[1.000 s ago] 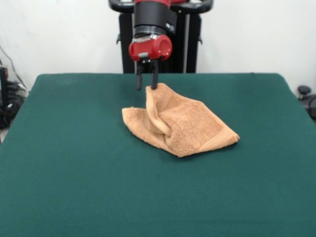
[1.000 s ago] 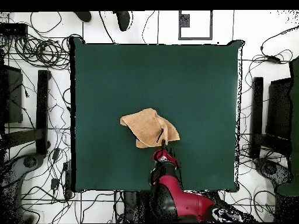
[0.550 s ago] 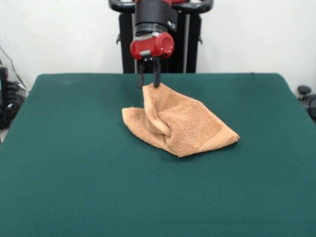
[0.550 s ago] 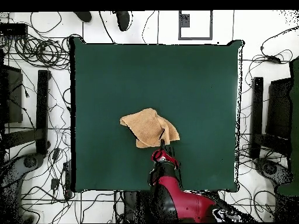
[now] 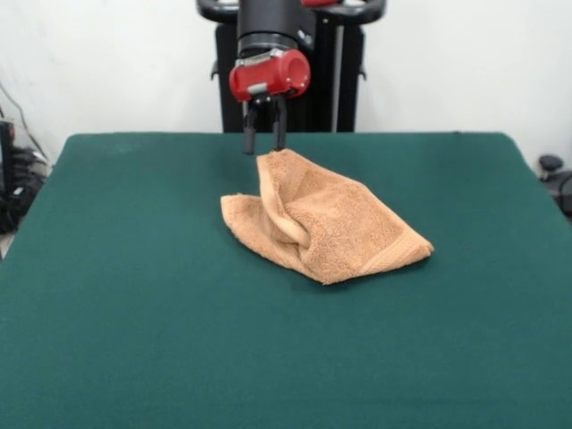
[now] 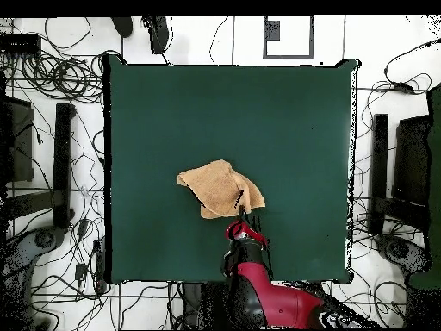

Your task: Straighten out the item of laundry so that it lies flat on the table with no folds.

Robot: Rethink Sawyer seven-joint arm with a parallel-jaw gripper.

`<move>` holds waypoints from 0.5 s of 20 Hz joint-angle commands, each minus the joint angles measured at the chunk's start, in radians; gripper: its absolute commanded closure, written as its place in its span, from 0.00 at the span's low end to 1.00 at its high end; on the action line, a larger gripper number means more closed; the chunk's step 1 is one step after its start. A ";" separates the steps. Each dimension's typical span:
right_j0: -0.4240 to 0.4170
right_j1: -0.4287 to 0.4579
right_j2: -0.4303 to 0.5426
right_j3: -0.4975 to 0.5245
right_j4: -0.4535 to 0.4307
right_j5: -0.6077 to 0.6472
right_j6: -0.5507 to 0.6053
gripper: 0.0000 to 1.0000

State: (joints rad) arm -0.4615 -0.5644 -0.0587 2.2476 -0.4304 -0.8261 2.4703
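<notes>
- Towel [image 5: 326, 223] lies rumpled and folded mid-table [image 5: 134, 313], one corner peaked at its far side.
- Gripper [image 5: 264, 143] hovers just above that peak, fingers spread, holding nothing.

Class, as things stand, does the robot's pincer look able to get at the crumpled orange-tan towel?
Probably yes: the pincer hangs open just above the orange-tan terry towel's raised corner, with nothing between them.
</notes>
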 commanded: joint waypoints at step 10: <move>0.051 0.066 0.130 -0.032 0.011 -0.001 0.166 0.00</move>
State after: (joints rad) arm -0.4554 -0.5673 -0.0446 2.2476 -0.4346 -0.8261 2.4703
